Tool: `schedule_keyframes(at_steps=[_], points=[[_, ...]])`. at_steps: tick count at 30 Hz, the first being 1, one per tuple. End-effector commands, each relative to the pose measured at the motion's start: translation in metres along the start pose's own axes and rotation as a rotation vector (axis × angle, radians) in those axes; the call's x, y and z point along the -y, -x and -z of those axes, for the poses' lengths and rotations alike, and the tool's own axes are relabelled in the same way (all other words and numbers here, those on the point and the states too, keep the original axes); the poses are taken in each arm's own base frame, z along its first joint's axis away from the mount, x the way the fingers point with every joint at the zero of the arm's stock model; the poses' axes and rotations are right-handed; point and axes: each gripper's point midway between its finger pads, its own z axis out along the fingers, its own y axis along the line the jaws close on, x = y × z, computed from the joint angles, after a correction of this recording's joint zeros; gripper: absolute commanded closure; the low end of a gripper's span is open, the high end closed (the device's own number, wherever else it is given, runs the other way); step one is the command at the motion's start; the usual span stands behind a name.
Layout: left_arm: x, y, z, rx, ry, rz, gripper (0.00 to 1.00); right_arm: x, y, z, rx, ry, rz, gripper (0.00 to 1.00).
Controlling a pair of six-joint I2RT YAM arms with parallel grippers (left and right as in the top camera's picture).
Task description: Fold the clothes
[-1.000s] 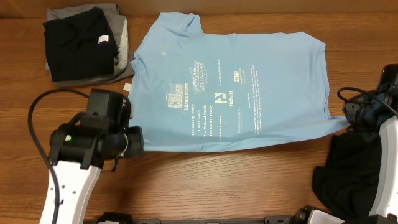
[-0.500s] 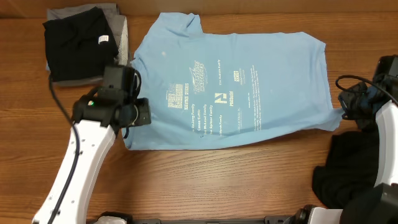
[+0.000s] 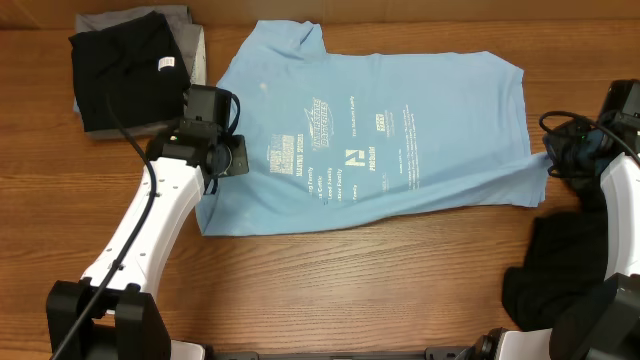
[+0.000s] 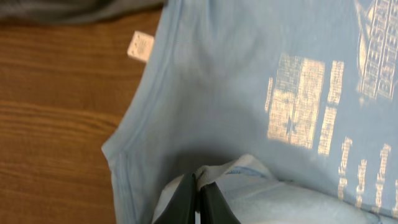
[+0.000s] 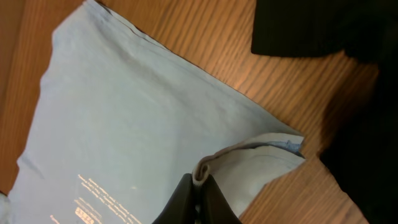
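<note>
- Left claw [image 4: 198, 200]: fingers squeezed together with basically no gap, pinching a raised fold of the T-shirt [image 3: 420, 120]. The grip is on the shirt's left side, next to the white printed logos.
- Right claw [image 5: 198, 186]: same deal, clamped tight on a bunched bit of the hem at the shirt's corner. That corner is lifted and curled over the wood.
- The T-shirt is light blue and lies spread out, print up, in the middle of the counter [image 3: 380, 290] and closer to the far edge. Its collar points at the left edge. The cloth is pulled into a stretched point toward the right edge, where the right claw has it.
- In the far left corner, a folded black garment [image 3: 120, 75] sits on top of a grey garment [image 3: 196, 48]. The grey one peeks out along the side, just beside the shirt's sleeve.
- A small white tag [image 4: 140, 46] lies on the wood right at the shirt's edge.
- A loose black heap [image 3: 555, 275] of clothing sits by the near right corner. It's apart from the shirt and partly under the right arm.
</note>
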Motion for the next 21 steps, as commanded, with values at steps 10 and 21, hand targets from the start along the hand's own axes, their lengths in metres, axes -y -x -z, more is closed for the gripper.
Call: schedule_keyframes(at_steps=[10,21], points=[[-0.018,0.037,0.000,0.137,0.031,0.057,0.96,0.000,-0.005,-0.039,-0.042,-0.038,0.000,0.96],[-0.010,0.061,-0.009,0.225,0.012,0.018,0.96,-0.005,-0.004,-0.073,-0.048,-0.040,0.015,0.96]])
